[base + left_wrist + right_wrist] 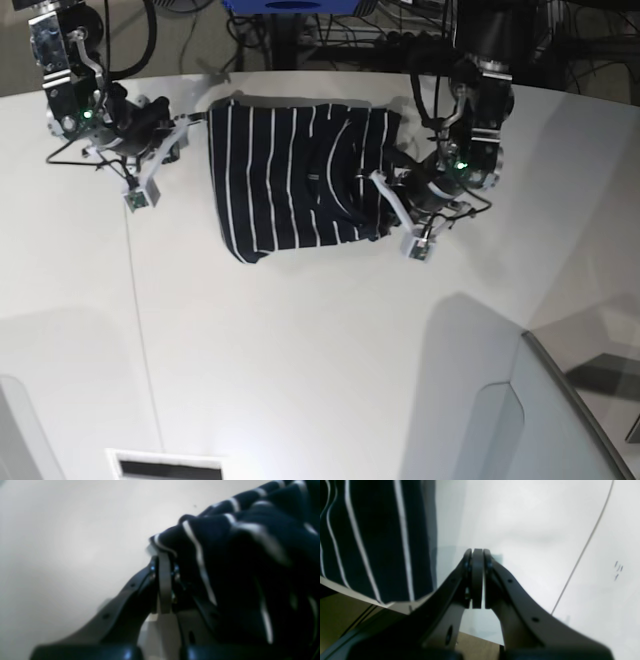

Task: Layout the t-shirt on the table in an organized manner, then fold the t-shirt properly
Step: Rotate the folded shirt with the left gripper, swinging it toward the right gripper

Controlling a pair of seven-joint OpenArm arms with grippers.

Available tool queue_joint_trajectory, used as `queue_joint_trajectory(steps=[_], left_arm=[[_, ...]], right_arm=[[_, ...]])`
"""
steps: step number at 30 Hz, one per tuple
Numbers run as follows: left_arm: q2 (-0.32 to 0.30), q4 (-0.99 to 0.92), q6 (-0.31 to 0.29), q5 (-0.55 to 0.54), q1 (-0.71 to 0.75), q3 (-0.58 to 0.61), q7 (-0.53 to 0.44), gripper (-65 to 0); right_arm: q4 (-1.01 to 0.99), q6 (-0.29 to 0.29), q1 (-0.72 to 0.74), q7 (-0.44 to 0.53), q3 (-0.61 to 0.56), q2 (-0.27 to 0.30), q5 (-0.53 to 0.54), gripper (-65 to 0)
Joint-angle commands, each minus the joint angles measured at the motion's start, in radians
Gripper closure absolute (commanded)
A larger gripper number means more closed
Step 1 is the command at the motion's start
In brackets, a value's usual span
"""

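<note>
Pinching a fold of the t-shirt (pixel 250 562) in my left jaws (pixel 163 555), to spread it; it lies bunched on the bench (pixel 320 370) beside them; my right jaws (pixel 477 552) are together, empty, shirt hem just beside.

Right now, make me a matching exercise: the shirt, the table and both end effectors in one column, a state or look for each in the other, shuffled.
Column one:
1. t-shirt
2. table
3. left end effector
4. right end effector

Column two:
A. shut, holding nothing, beside the cloth
B. dark with thin white stripes
C. shut on a bunched edge of cloth
D. pale, with a thin seam line

Pairs: 1-B, 2-D, 3-C, 4-A
</note>
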Motion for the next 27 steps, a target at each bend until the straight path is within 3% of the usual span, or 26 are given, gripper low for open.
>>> queue_joint_trajectory(steps=[1, 9, 18, 23, 27], left_arm=[[0.014, -0.016, -0.003, -0.003, -0.039, 0.010, -0.001, 0.0], [0.049, -0.307, -0.003, -0.004, -0.254, 0.141, -0.161, 0.0], [0.189, -0.660, -0.003, -0.003, -0.486, 0.266, -0.375, 0.0], [0.259, -0.761, -0.003, -0.010, -0.559, 0.326, -0.471, 0.0], [0.268, -0.769, -0.003, -0.010, -0.587, 0.329, -0.535, 0.0]], right_arm=[[0.016, 0.002, -0.001, 0.014, 0.027, 0.010, 0.005, -0.9], [0.020, 0.004, -0.041, 0.014, 0.104, 0.036, 0.006, -0.9], [0.014, 0.004, -0.079, 0.014, 0.113, 0.044, 0.005, -0.9], [0.014, 0.004, -0.096, 0.013, 0.113, 0.073, 0.005, -0.9], [0.014, 0.004, -0.115, 0.014, 0.113, 0.078, 0.005, -0.9]])
